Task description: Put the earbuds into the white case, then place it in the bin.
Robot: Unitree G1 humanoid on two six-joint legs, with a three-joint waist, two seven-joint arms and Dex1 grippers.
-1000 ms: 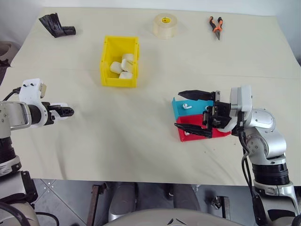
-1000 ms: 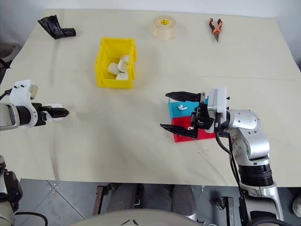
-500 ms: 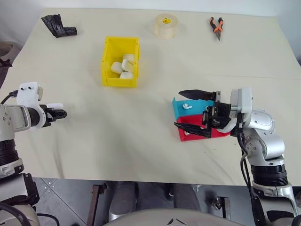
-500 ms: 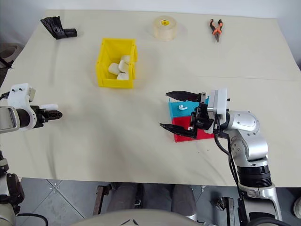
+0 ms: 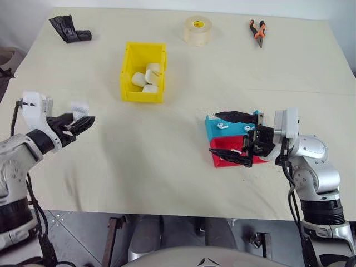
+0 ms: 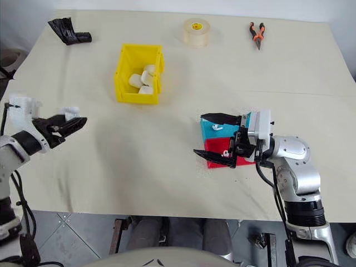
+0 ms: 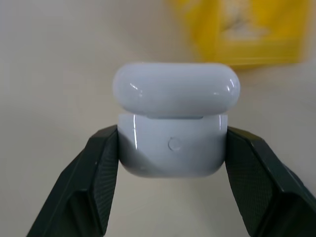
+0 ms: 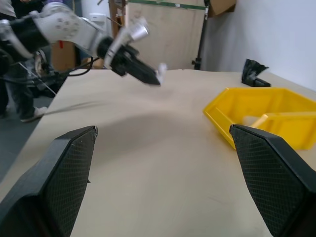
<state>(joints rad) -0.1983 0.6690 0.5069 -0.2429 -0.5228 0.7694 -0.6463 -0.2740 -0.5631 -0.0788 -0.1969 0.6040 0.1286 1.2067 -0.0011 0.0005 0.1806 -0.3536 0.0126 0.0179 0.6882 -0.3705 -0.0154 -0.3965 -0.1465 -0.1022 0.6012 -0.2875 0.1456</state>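
My left gripper [image 5: 83,118] is shut on the white case [image 7: 172,148], held above the table's left side with its lid hinged open. The case [image 5: 80,107] stays well short of the yellow bin [image 5: 127,75], which holds several alike white cases. Two earbuds lie in the blue tray [image 5: 212,131]; another white earbud [image 6: 226,153] sits in the red tray [image 5: 222,162]. My right gripper [image 5: 214,133] hangs open over both trays, one finger above the blue tray and the other along the red one. The right wrist view looks across the table to the left gripper [image 8: 143,74] and the bin [image 8: 261,111].
A tape roll [image 5: 198,29], orange-handled pliers [image 5: 256,30] and a black crumpled object [image 5: 68,29] lie along the table's far edge. Bare tabletop stretches between the bin, the trays and the left gripper.
The left gripper rose off the table with the white case, swung to point slantwise down and shifted right towards the middle. The right gripper stays open over the trays.
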